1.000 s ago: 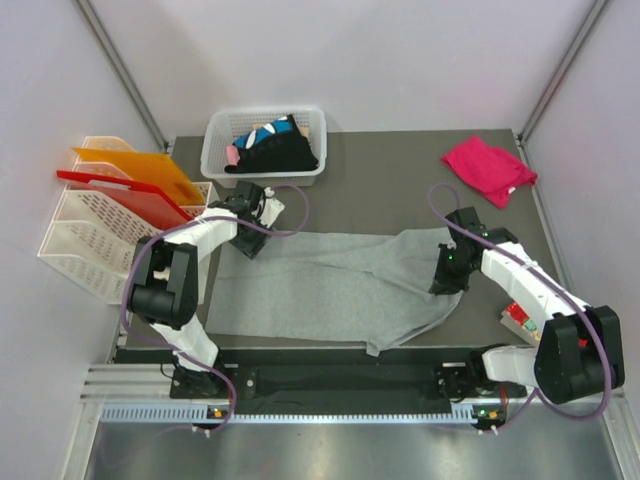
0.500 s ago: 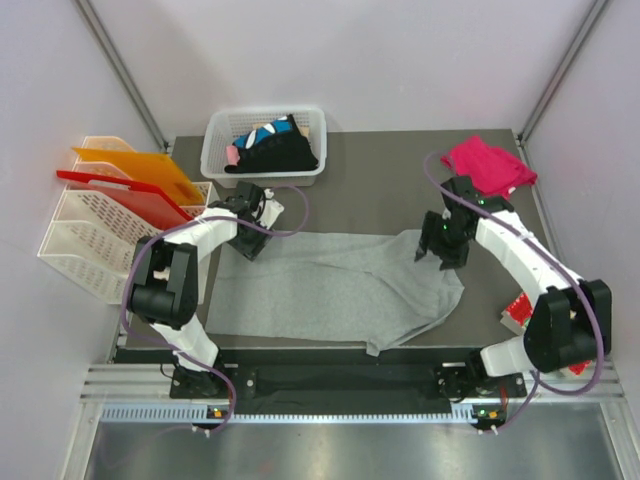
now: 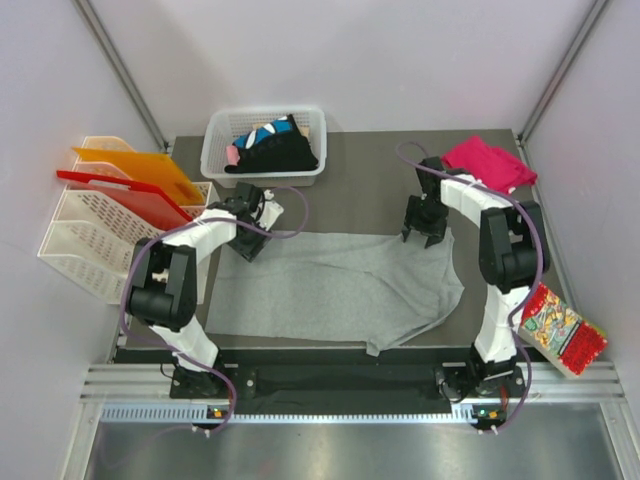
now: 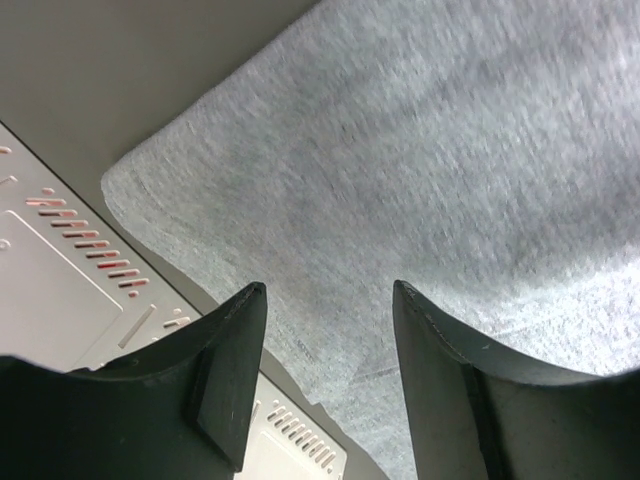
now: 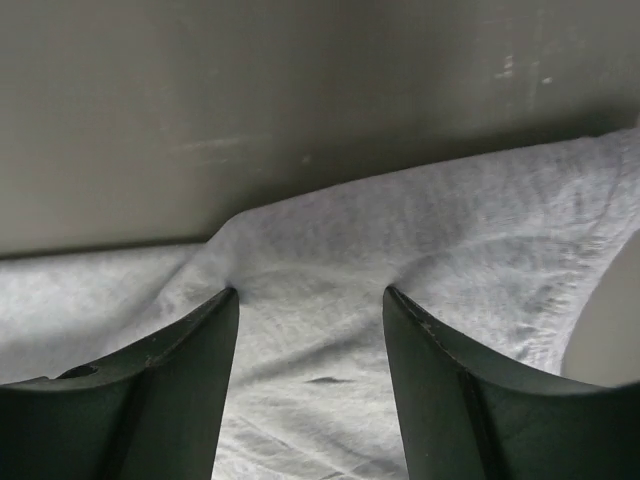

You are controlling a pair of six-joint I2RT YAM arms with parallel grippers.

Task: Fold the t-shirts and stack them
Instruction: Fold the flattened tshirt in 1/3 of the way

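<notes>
The large plain light grey cloth t-shirt (image 3: 340, 285) lies spread across the near middle of the dark grey table (image 3: 370, 180). Its far right part lies about as it did a second ago, with the same low folds. The right gripper has since travelled from the shirt's right edge to its far right corner. Its arm now reaches straight out from the base, and this uncovers a red patterned snack packet (image 3: 560, 330) at the near right edge. The right wrist view shows its dark fingers (image 5: 170, 390) spread apart and released, with a low ridge of grey cloth below them and nothing pinched. The left gripper (image 3: 250, 240) has not shifted. It hangs at the shirt's far left corner on a bent arm, jaws likewise apart over the cloth and gripping nothing. The smaller bright magenta-pink t-shirt (image 3: 488, 165) sits crumpled at the far right corner. The black t-shirts with blue-white patches (image 3: 272, 150) fill a white plastic basket (image 3: 215, 150) at the far left.
</notes>
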